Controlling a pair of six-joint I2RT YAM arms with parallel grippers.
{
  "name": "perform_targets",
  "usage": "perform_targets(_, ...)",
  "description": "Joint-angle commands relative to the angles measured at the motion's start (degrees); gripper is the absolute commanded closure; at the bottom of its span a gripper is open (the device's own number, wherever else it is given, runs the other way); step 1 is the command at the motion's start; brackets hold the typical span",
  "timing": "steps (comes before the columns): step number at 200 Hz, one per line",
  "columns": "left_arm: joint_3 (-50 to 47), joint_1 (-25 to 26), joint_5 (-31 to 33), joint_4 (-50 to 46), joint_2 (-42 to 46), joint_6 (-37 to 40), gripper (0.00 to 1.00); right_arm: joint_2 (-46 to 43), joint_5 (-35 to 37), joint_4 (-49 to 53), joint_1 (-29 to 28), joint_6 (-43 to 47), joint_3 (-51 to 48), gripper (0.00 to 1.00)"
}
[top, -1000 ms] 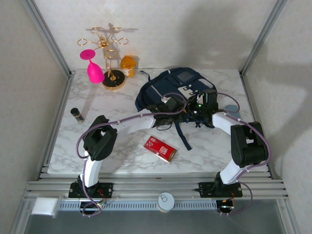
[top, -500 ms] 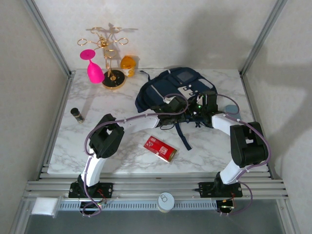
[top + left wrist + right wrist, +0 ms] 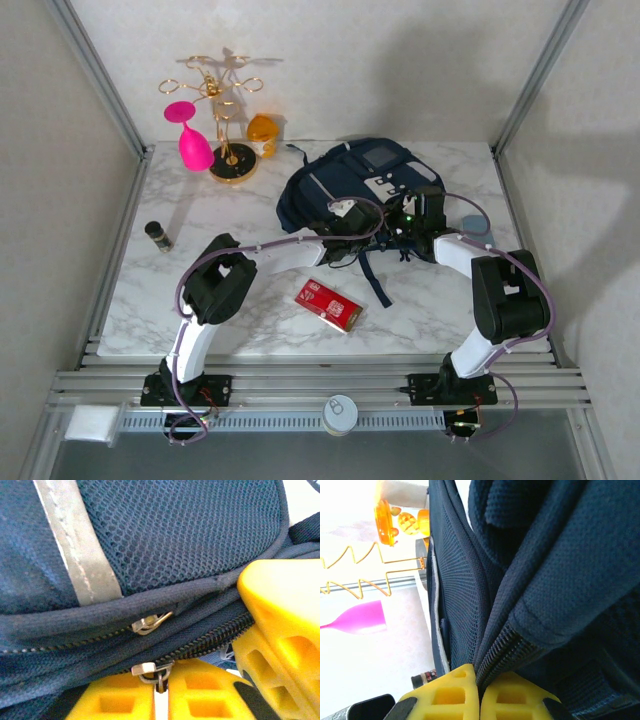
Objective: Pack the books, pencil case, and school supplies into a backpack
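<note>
1. Left gripper is pinched narrow on the lower zip pull of two. The right gripper is clamped tight on the zip edge of the one backpack, at the far middle of the table.
2. One red box lies near the front edge, apart from the backpack.
3. Overhead, one black cylinder stands far left; the right wrist view catches one pink glass.

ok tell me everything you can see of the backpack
The backpack is navy fabric with mesh panels, a pale grey stripe, white patches and dark straps trailing toward the near edge. It lies on the marble table, at the far middle. The left gripper pinches a metal zipper pull. The right gripper clamps its zippered edge.
</note>
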State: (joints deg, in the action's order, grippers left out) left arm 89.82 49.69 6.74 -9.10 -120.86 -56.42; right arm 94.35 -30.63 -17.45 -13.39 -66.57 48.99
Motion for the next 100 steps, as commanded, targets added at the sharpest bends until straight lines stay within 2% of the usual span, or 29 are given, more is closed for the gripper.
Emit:
perform_targets(1,-0.77,-1.53,3.18,6.41,1.22,-0.83,0.94,-1.72,-0.74,-2.39,-0.59,0.12,-0.83,1.00)
perform_targets(19,-1.55,-1.66,3.25,5.45,2.25,0.26,1.00,-1.72,-0.68,-2.18,-0.55,0.59,-0.68,1.00)
perform_targets(56,-6.73,-2.01,1.56,4.78,7.48,2.65,1.00,-2.30,-0.38,0.36,0.05,2.59,0.70,1.00)
perform_targets(100,-14.40,-3.40,-5.53,1.72,14.16,8.87,1.00,-3.51,-1.36,2.88,2.56,4.72,1.45,1.00)
